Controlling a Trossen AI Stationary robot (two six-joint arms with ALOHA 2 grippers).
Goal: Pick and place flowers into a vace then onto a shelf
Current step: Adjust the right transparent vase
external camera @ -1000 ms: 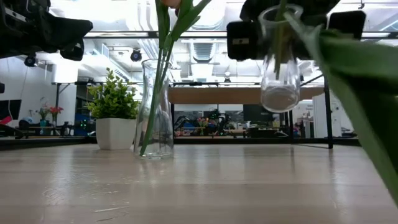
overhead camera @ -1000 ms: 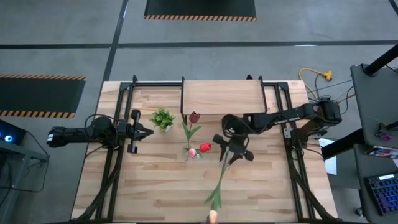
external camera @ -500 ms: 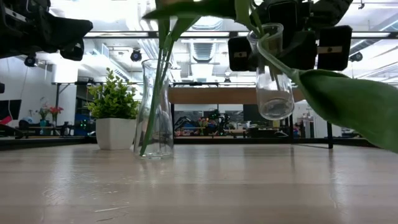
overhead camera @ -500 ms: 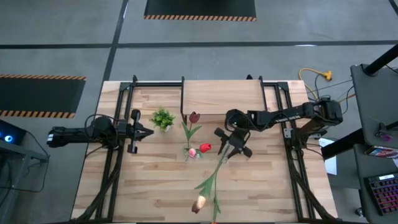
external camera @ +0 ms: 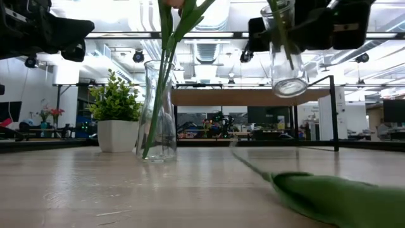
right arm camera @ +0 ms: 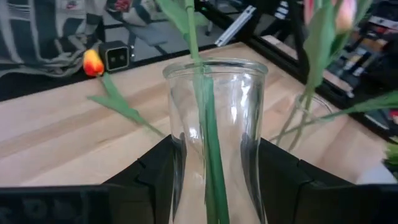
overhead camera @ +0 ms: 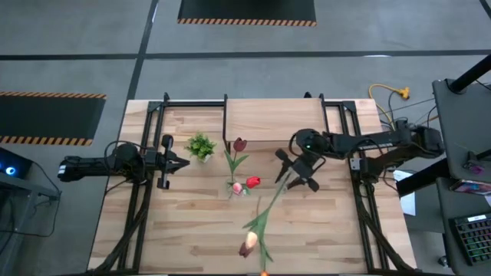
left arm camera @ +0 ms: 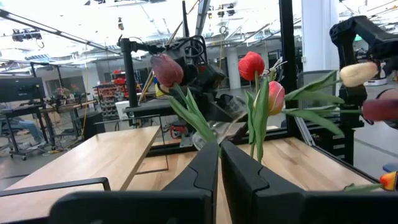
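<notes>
My right gripper (overhead camera: 295,175) is shut on a clear glass vase (right arm camera: 214,124) that is lifted over the table right of its middle. Two tulips stand in it by their stems (right arm camera: 211,155) and lean out toward the near edge, their peach and maroon heads and leaves (external camera: 335,196) low. A second vase (external camera: 158,114) stands on its base mid-table with red, pink and maroon flowers (overhead camera: 244,182). The shelf (overhead camera: 272,123) stands at the far edge. My left gripper (overhead camera: 184,162) waits shut at the left, touching nothing. My right gripper pinches the vase's upper part just below the rim (right arm camera: 180,155), one finger (right arm camera: 149,168) on each side. The fingers come from the table's right side, slanting a little downward. The vase hangs clear of the table, slightly tilted, its base (external camera: 290,88) below the fingers.
A small leafy plant in a white pot (overhead camera: 201,146) stands left of the standing vase. A yellow-orange tulip (right arm camera: 93,62) lies on the table at the near edge. Black frame rails (overhead camera: 146,199) run along both sides of the table.
My right gripper has carried the vase up and toward the table's right and far edges, and has tipped nearer to level. The tulips in the vase have swung over; the yellow-orange tulip's leaf, high beside the vase before, has dropped low near the tabletop.
</notes>
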